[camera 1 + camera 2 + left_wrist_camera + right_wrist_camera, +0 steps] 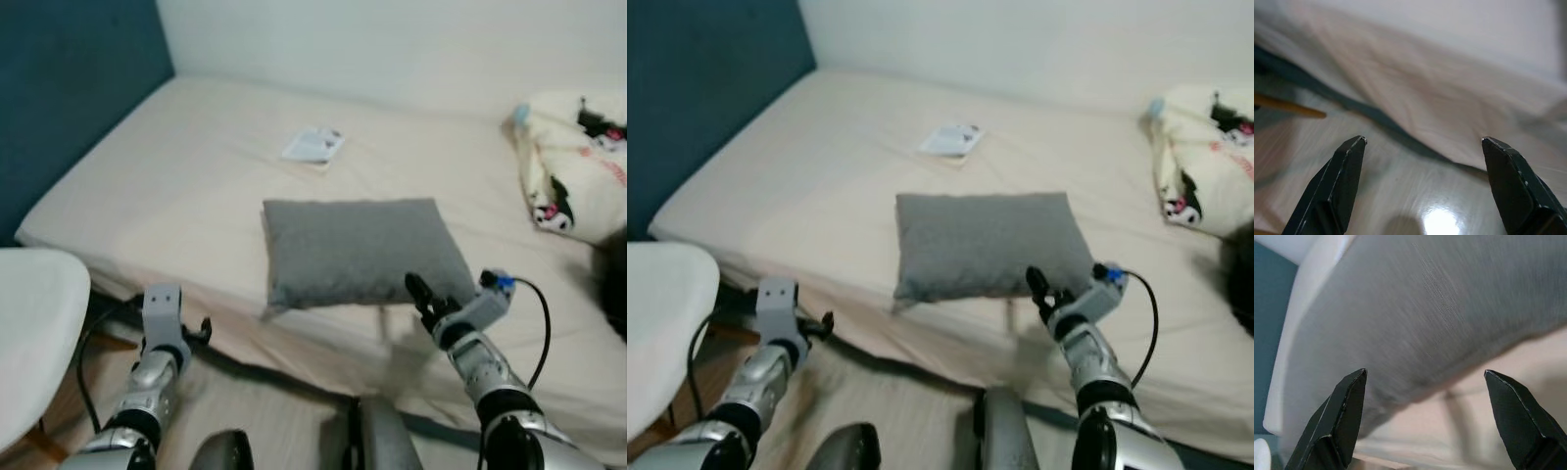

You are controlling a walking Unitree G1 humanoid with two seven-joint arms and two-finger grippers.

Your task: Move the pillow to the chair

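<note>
A white chair [34, 333] sits at the far left, beside the bed [176, 166] and in front of a dark teal wall [69, 88]. The left gripper [1422, 188] hangs low over the pale wood floor [1400, 196], just off the bed's near edge, its jaws spread wide and holding nothing (a dark strip runs under the sheet's hem there). On the cream sheet, a small white booklet [313, 145] lies further back toward the white wall. In front of it, the grey pillow [362, 250] rests flat near the bed's front edge, well apart from the chair. The right gripper [1425, 423] reaches toward the pillow's near right corner; its jaws stand open, one finger [1342, 411] on each side of the pillow's lower edge, not closed on the fabric. Whether a fingertip touches the pillow cannot be told. A black cable loops from that wrist. At the far right lies a cream cushion [573, 162] printed with black and pink cartoon figures
</note>
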